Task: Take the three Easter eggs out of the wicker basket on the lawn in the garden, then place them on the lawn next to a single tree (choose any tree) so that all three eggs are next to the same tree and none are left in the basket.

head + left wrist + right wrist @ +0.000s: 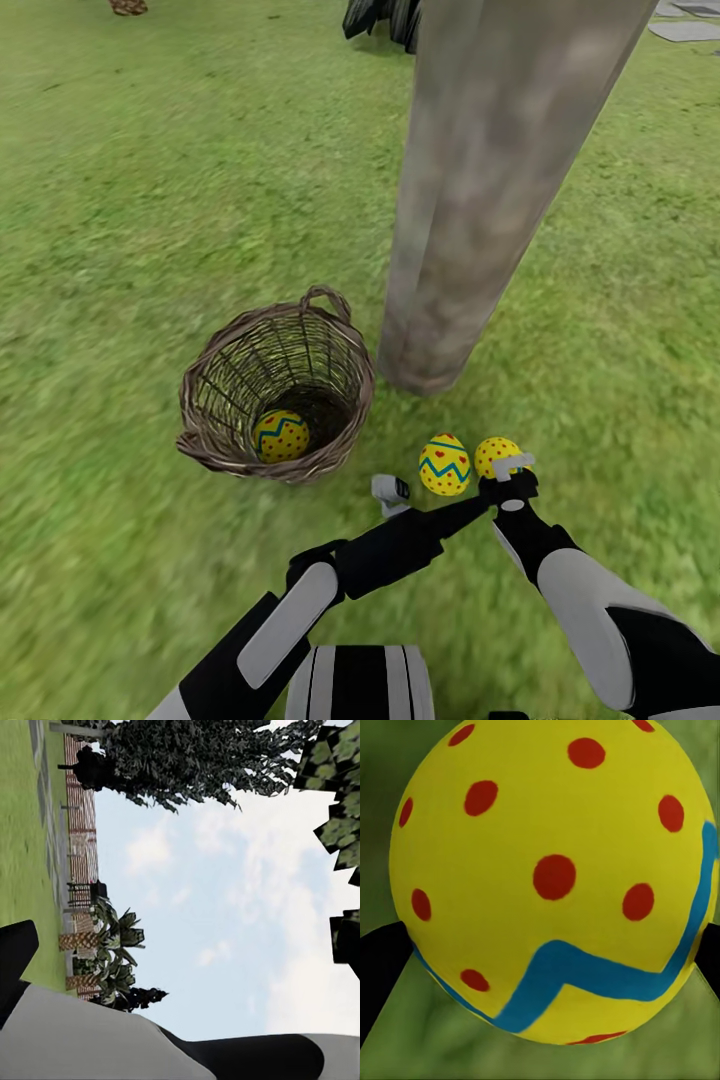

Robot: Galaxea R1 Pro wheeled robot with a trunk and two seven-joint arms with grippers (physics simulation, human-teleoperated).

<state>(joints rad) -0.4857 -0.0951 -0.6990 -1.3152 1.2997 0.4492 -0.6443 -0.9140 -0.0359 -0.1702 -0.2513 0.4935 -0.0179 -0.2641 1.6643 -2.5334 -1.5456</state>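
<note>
The wicker basket [278, 398] stands on the lawn [130, 200] just left of the thick grey-brown tree [480, 200]. One yellow Easter egg [281, 436] lies at the basket's bottom. A second egg [445, 465] rests on the grass near the trunk's foot. Right beside it is a third egg [497, 454] [551, 877], and my right gripper [510, 470] is shut on it, a dark finger [379, 964] against each side, low over the grass. My left gripper [470, 510] points sideways toward the right wrist; its fingers cannot be made out.
Grass stretches all around the basket and tree. Grey paving slabs [685, 25] lie at the far right and a dark bush [385, 18] stands behind the trunk. The left wrist view looks across at a slatted fence [82, 832], palms [112, 945] and sky.
</note>
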